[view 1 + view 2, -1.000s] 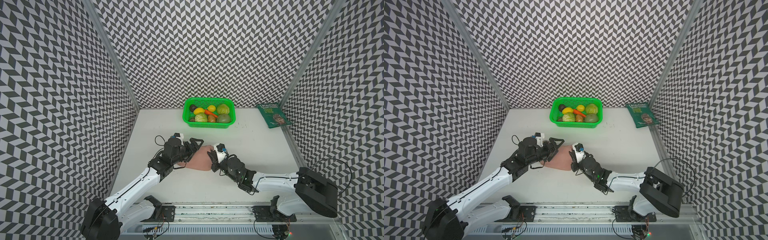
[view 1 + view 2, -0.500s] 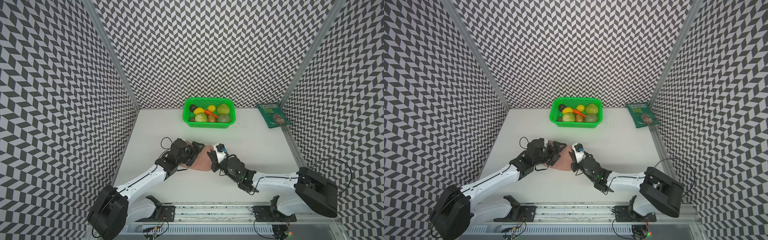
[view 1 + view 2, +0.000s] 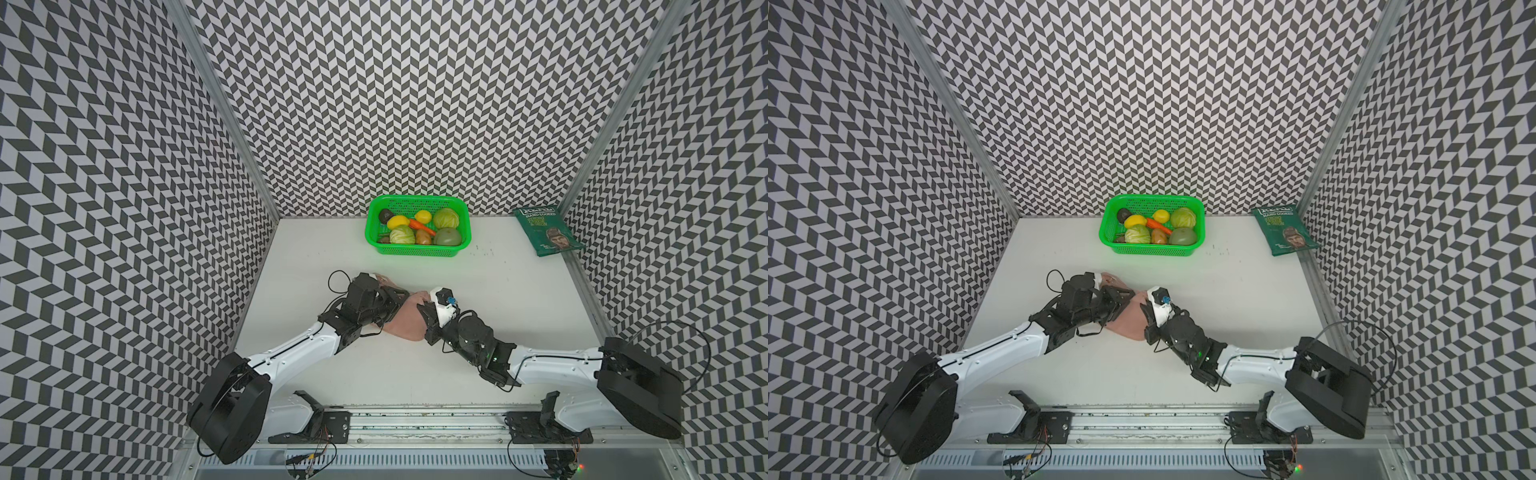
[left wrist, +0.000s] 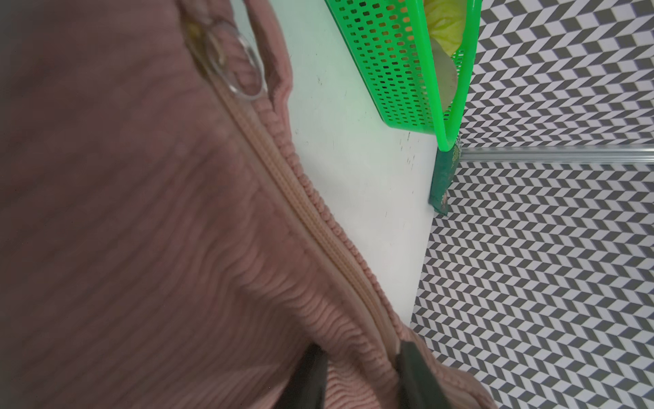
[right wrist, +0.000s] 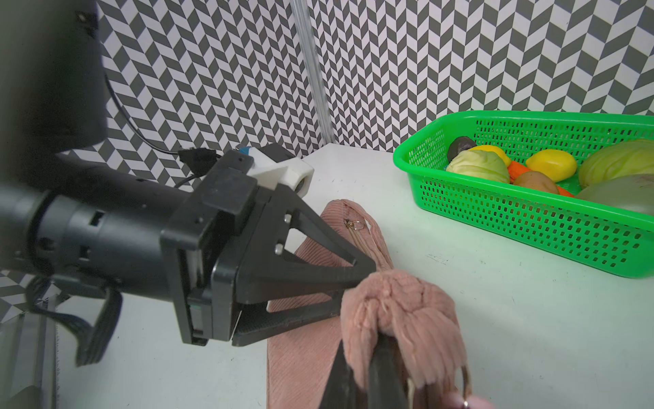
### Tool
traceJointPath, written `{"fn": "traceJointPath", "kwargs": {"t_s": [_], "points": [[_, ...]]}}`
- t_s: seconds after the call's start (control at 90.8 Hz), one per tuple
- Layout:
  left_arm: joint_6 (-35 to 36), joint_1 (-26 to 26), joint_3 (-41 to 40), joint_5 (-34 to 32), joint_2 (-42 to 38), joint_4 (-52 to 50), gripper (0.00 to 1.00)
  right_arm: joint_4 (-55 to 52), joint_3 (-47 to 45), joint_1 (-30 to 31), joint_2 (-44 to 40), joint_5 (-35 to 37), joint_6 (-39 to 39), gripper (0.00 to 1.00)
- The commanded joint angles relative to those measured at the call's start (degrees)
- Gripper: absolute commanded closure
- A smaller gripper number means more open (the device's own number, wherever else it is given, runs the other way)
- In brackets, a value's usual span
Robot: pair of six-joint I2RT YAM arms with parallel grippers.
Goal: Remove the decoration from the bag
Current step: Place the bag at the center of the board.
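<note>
The soft dusty-pink corduroy pouch (image 3: pixel 405 326) is held near the tabletop's (image 3: pixel 498 311) centre; its zipper edge is clamped by the left end effector (image 4: pixel 361 382), its bunched end, apparently, by the right end effector (image 5: pixel 364 379).

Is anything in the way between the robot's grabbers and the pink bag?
No, nothing visible. Both grip the bag: the left gripper has its jaws on either side of the zipper edge, and the right gripper has its jaws shut on a bunched-up end. The green basket sits apart.

Top views look down; both wrist views crowd the bag (image 4: pixel 141 212).
</note>
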Motion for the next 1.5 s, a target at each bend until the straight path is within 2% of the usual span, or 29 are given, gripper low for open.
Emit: {"fn": "traceJointPath", "kwargs": {"t_s": [0.0,0.022,0.077,0.187,0.264,0.43,0.639,0.76,1.058,1.168,1.234,1.3,1.366,1.487], "points": [[2.7,0.4,2.0,-1.4,0.8,1.2,0.95,6.0,-0.1,0.5,-2.7,-0.8,1.0,0.86],[3.4,0.5,2.1,-1.4,0.8,1.4,1.0,5.7,-0.2,0.5,-2.8,-0.7,1.3,0.77],[5.2,0.9,2.6,-1.6,0.8,1.3,1.0,4.8,-0.1,0.4,-3.4,-0.3,2.0,0.59],[9.3,1.7,2.9,-2.2,0.2,2.2,1.0,2.1,-0.3,0.4,-5.8,1.6,4.9,0.32],[12.9,2.2,3.3,-2.3,-0.4,3.0,1.0,0.7,-0.9,0.4,-8.2,2.6,6.5,0.2],[22.4,2.5,4.9,-3.1,-1.3,3.6,1.0,-4.7,-0.3,0.2,-11.8,4.6,8.9,0.01],[36.5,2.6,6.6,-5.1,-1.6,1.6,1.0,-11.1,1.2,-0.4,-14.0,6.3,11.6,0.0],[42.8,2.6,6.5,-6.6,-2.1,0.0,1.0,-12.8,1.3,-2.4,-14.8,3.8,14.3,0.0],[45.3,2.6,2.3,-9.6,-5.5,-1.1,1.0,-15.3,1.4,-10.3,-14.9,-10.0,18.9,0.0],[44.8,2.6,0.7,-10.2,-6.3,-1.2,0.89,-14.9,0.8,-12.4,-14.7,-13.9,19.9,0.0],[44.6,2.6,-0.1,-10.8,-7.0,-1.4,0.75,-15.0,0.7,-13.2,-14.2,-15.9,20.0,0.0],[44.6,2.6,-0.7,-11.0,-7.5,-1.5,0.67,-15.2,0.9,-13.8,-13.6,-17.9,20.0,0.0],[44.6,2.6,-0.9,-11.5,-7.9,-2.1,0.51,-16.0,1.3,-14.4,-13.0,-19.9,20.0,0.0],[44.2,2.6,-1.1,-12.8,-9.2,-3.8,0.38,-16.4,1.4,-14.6,-11.9,-22.0,20.1,0.0]]}}
